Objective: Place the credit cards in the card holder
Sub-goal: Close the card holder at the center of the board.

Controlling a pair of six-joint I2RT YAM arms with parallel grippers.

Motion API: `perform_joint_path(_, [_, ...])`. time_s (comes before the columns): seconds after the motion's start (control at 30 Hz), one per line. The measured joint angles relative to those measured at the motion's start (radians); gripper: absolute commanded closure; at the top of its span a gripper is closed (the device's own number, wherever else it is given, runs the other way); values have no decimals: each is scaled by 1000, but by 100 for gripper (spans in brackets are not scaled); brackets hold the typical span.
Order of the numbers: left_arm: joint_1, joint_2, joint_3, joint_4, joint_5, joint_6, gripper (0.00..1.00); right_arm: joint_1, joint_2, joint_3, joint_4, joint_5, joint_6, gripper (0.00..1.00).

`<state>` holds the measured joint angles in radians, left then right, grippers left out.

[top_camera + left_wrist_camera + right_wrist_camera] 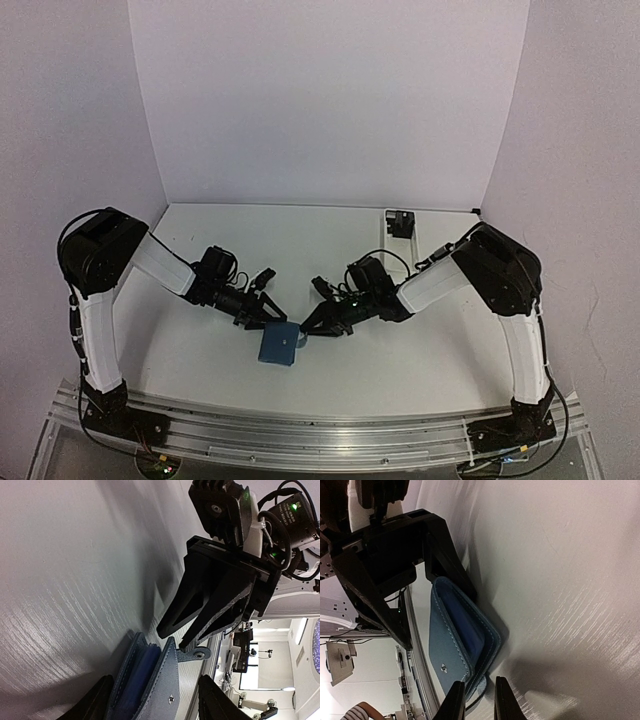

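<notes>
On the top view I see both arms reaching in toward the lower middle of the frame, where the card holder (278, 346) stands upright on the table (190, 350), just below the two grippers.

The left gripper (266, 318) stands open. In its wrist view its two fingers (95, 702) rise from the bottom edge, wide apart, with the holder between them. The finger on the left of that frame sits right against the holder's edge; the other is clear of it.

The holder's flap is slightly lifted, and a darker blue lining shows inside. A small stud (443, 668) marks the outer face.

The right gripper (313, 326) comes in from the opposite side, its fingers drawn close with only a narrow gap. In the left wrist view the tab (197, 654) lies just past those fingertips. In the right wrist view the holder's lower corner sits in the gap at the bottom of the frame. I cannot tell whether the fingers are pinching it.

At the upper right of the top view a white tray (386, 236) holds a dark object (401, 222), well apart from the holder.
</notes>
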<state>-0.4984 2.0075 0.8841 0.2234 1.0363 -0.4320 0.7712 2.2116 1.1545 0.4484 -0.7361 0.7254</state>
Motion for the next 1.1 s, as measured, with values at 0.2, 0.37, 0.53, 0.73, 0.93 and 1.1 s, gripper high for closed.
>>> perform_joint_path(0.2, [0, 2, 6, -14, -12, 14, 50, 0, 15, 18, 23, -24, 6, 87])
perform_joint_path(0.37, [0, 3, 6, -16, -20, 16, 58, 5, 53, 50, 49, -36, 20, 100])
perform_joint_path(0.53, [0, 9, 8, -22, -20, 41, 57, 8, 58, 52, 85, -50, 44, 100])
perform_joint_path(0.73, [-3, 10, 25, -61, -20, 96, 71, 10, 58, 61, 104, -24, 70, 100])
perform_joint_path(0.93, [-5, 24, 26, -77, -33, 123, 90, 17, 58, 50, 113, 29, 94, 100])
perform_joint_path(1.1, [-8, 27, 26, -75, -13, 121, 100, 21, 58, 31, 127, 46, 106, 93])
